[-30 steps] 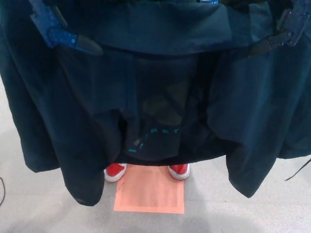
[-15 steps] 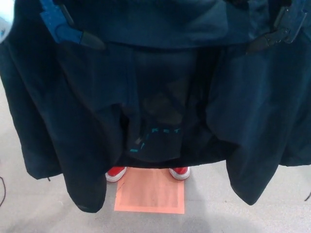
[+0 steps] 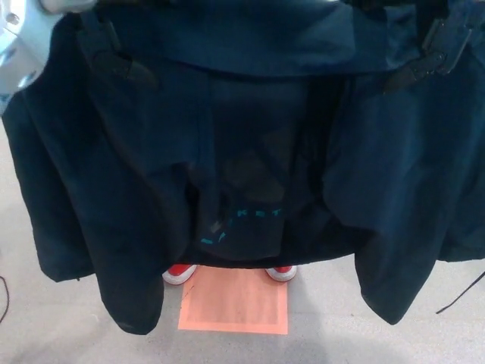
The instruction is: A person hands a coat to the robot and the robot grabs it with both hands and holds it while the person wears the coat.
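Observation:
A dark navy coat [image 3: 250,152] hangs spread open across almost the whole head view, with its inner lining and a teal label [image 3: 246,220] facing me. My left hand [image 3: 114,57] grips the coat's upper edge at the top left, its black fingers closed on the fabric. At the top right my right hand [image 3: 432,53] pinches the other shoulder the same way. Behind the coat stands a person, of whom only two red shoes [image 3: 180,271] show under the hem.
An orange square mat [image 3: 235,302] lies on the grey floor under the person's feet. A pale, whitish shape [image 3: 19,42] fills the top left corner. A thin dark cord [image 3: 462,292] dangles at the lower right.
The coat's hem has sunk a little and hides more of the red shoes. A pale shape has come in at the top left. Both hands keep their hold.

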You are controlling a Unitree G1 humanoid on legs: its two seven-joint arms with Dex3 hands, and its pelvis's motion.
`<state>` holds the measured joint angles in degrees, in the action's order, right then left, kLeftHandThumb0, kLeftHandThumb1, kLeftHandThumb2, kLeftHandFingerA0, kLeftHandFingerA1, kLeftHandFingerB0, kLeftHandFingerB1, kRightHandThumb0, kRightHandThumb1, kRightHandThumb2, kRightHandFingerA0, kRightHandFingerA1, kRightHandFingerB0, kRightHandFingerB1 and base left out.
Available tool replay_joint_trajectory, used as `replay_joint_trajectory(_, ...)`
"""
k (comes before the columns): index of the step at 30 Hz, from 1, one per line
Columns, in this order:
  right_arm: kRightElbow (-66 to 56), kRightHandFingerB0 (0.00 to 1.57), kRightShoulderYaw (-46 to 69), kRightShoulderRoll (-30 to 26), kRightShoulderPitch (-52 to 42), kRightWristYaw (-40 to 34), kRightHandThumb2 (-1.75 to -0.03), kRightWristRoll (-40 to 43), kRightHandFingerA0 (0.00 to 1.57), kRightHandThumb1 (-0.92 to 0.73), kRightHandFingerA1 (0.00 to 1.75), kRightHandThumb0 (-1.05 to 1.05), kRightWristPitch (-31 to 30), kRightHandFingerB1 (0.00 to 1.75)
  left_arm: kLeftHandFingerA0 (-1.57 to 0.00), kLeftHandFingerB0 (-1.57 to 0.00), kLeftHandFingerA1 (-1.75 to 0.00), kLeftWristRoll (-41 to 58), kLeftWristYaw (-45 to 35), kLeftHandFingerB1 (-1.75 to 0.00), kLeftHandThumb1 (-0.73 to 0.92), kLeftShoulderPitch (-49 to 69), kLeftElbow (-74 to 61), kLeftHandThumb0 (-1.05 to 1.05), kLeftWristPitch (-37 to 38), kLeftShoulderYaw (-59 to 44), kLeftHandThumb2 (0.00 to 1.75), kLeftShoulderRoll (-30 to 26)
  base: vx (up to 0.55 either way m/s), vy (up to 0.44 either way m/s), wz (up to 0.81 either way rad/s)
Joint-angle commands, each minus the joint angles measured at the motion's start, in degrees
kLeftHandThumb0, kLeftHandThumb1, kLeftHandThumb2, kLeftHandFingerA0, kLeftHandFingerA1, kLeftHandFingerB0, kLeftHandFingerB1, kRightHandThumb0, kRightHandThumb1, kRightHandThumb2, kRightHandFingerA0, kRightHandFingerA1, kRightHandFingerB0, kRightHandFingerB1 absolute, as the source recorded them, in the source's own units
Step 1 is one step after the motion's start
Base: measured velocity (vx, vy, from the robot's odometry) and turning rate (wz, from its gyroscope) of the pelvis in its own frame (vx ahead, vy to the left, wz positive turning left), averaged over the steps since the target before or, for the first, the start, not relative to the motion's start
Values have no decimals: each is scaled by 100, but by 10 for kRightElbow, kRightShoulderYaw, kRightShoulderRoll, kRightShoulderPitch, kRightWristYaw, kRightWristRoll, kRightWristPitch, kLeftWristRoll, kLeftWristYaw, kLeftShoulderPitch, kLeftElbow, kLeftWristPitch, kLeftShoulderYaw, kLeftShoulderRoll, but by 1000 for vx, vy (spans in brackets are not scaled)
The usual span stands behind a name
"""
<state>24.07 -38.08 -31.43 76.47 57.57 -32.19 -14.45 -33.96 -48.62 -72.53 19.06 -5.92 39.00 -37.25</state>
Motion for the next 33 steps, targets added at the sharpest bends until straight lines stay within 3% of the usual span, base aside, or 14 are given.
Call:
replay_joint_trajectory(1,31,0,-6,-7,-27,-7,-81,-44,15,-44,46,-77,-11,5,-1,0,-15,-62,-8,-5,48,21,23,-91,9,10,97,-6,0,0,0)
replay_joint_trajectory(11,42,0,-21,-8,-35,-67,-84,-84,43,-48,54,-83,25,0,-33,-3,-51,-86,21,-5,47,40,16,-93,17,-1,92,3,0,0,0)
replay_joint_trajectory(12,50,9,-33,-12,-39,-109,-85,-104,81,-53,59,-84,58,33,-87,-6,-70,-85,57,-25,59,58,5,-94,23,-13,58,2,0,0,0)
replay_joint_trajectory(13,59,38,-36,-12,-43,-142,-60,-112,101,-64,63,-75,77,35,-91,-16,-80,-86,77,-37,48,67,1,-89,28,-20,86,2,0,0,0)
replay_joint_trajectory(15,72,77,-33,-10,-50,-183,-62,-114,115,-70,66,-64,93,46,-89,-47,-68,-93,97,-35,57,74,-3,-81,34,-25,59,2,0,0,0)
replay_joint_trajectory(16,77,77,-30,-8,-54,-202,-62,-115,115,-70,66,-64,99,46,-89,-47,-68,-98,110,-35,57,79,-6,-81,37,-28,59,2,0,0,0)
replay_joint_trajectory(17,76,82,-31,-12,-60,-232,-63,-120,110,-74,61,-54,115,49,-87,-74,-113,-109,126,-44,60,82,-7,-73,41,-26,59,1,0,0,0)
replay_joint_trajectory(18,76,71,-31,-19,-69,-274,-63,-130,86,-73,127,-33,135,51,-94,-91,-99,-124,147,-56,76,85,-7,-57,48,-21,63,0,0,0,0)
replay_joint_trajectory(19,76,73,-30,-26,-81,-327,-66,-140,83,-82,136,-43,156,62,-88,-76,-85,-143,169,-69,70,87,-7,-49,50,-13,108,-1,0,0,0)
replay_joint_trajectory(23,103,73,-30,-28,-88,-411,-69,-149,84,-91,136,-51,184,59,-89,-83,-108,-160,227,-67,89,95,8,-55,51,-11,67,0,0,0,0)
replay_joint_trajectory(24,114,75,-31,-28,-89,-427,-116,-152,101,-80,117,-49,185,73,-87,-79,-130,-148,290,-86,89,113,18,-49,54,-30,67,7,0,0,0)
replay_joint_trajectory(26,130,77,-23,-26,-95,-457,-77,-145,90,-92,146,-56,192,68,-78,-66,-162,-132,363,-123,86,131,33,-41,66,-52,70,15,0,0,0)
replay_joint_trajectory(27,138,67,-11,-24,-102,-486,-72,-133,83,-87,162,-41,203,130,-72,-52,-175,-116,398,-149,85,139,45,-34,68,-69,65,26,0,0,0)
replay_joint_trajectory(33,162,61,8,-16,-110,-520,-68,-104,75,-84,170,-37,239,153,-70,-51,-175,-109,431,-155,82,145,63,-36,58,-86,63,40,0,0,0)
